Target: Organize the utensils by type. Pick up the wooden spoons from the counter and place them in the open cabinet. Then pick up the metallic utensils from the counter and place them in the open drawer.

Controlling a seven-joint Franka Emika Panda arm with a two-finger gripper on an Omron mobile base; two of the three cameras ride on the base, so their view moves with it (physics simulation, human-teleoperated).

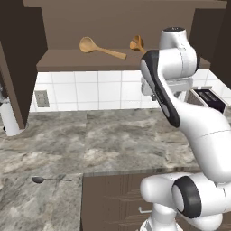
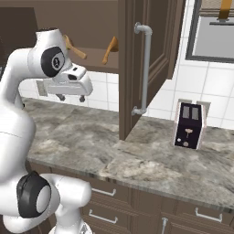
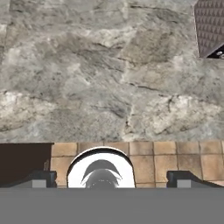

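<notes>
Wooden spoons (image 1: 100, 48) are both seen lying on the open cabinet (image 1: 90, 61) shelf. One dark metallic utensil (image 1: 49, 179) lies at the bench (image 1: 113, 140) front edge. With the pincer (image 2: 69, 97) spread apart and empty, a skidding grasp could knock it off.

I see a black toaster (image 2: 189, 125) with a pale casing standing upright on the stone top, near the white tiled backsplash (image 2: 169, 98). A grey wall outlet (image 1: 41, 98) sits in the tiles at the left. A white bottle-like object (image 1: 9, 118) stands at the far left edge; I can't tell what it is. A framed window (image 2: 215, 34) shows at upper right. From the hand camera I see tan floor tiles (image 3: 175, 159).
</notes>
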